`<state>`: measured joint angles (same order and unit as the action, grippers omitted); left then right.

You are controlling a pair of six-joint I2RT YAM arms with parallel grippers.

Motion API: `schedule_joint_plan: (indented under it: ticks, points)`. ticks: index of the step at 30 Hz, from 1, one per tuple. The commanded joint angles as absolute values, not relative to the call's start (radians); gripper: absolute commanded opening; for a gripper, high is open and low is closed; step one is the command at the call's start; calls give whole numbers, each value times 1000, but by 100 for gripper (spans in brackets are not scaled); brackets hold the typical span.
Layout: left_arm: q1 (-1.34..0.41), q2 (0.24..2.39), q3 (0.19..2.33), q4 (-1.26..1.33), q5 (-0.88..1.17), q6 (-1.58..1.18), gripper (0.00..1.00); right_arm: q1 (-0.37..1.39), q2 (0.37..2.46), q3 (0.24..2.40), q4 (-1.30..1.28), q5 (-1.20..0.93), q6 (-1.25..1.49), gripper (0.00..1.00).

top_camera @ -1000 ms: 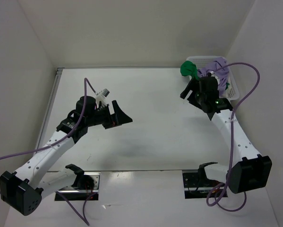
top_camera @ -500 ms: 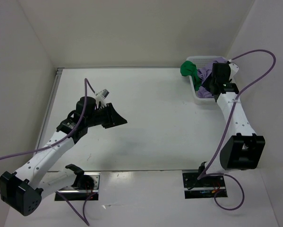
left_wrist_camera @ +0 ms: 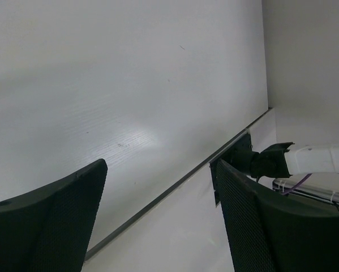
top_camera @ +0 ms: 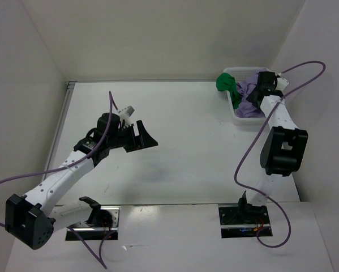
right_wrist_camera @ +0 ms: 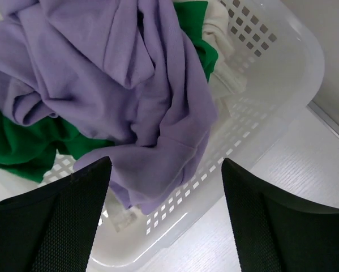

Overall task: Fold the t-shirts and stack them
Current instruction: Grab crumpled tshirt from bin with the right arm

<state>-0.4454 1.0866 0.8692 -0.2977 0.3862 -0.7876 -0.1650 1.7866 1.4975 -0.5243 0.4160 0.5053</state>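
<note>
Firstly, table [top_camera: 186,141]: white and walled on three sides, with both arms bolted at its near edge.
Left arm [top_camera: 61,181]: reached up over the middle-left of the table, well apart from the basket.
Right arm [top_camera: 279,124]: stretched toward the far right corner, its wrist over the basket.
Basket [right_wrist_camera: 294,62]: white perforated plastic, sat in the far right corner near the side wall; all three shirts lay in it, crumpled and unfolded.
Purple shirt [right_wrist_camera: 129,85]: lay on top of the heap, its folds spilling toward the near rim of the basket.
Green shirt [right_wrist_camera: 28,141]: lay under the purple one; in the top view a bunch of it hung over the basket's far left corner.
White shirt [right_wrist_camera: 226,39]: only a small cream patch showed, against the basket wall beside the green cloth.
Left gripper [left_wrist_camera: 161,170]: jaws spread wide apart, holding nothing, bare table beneath.
Right gripper [right_wrist_camera: 164,170]: jaws spread wide apart, hung above the purple shirt; whether it touched the cloth could not be told.
</note>
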Motion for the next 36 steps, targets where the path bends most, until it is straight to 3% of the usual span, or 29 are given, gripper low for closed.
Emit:
schedule_joint_plan:
  ticks: [1,5,6,9,10,13,18,23,29,33,36]
  points:
    - [-442,1068,865,-258,377,-779,85,-172,1818,1565,-494,437,514,81]
    - [-442,1078,865,-258,377,-779,84,-172,1841,1565,-439,394,523,63]
    - [-442,1078,865,-258,377,-779,82,-181,1841,1565,-428,384,523,50]
    - [-442,1089,865,-247,400,-770,77,-181,1841,1565,-388,371,523,31]
    - [-442,1089,865,-247,400,-770,74,-181,1827,1556,-377,362,523,19]
    - [-442,1098,908,-247,390,-732,71,-181,1746,1534,-368,371,535,3]
    - [-442,1156,1023,-256,365,-692,72,-170,1467,1563,-394,361,557,0]
    - [-431,1210,1112,-232,356,-692,74,-83,1318,1817,-471,240,546,0]
    - [-335,1230,1135,-241,331,-735,75,46,1344,2025,-342,-322,762,0]
    - [-186,1220,1094,-241,351,-764,76,199,1489,2244,-270,-489,857,0]
    - [-132,1209,1083,-241,360,-773,78,216,1558,2332,-151,-606,983,2]
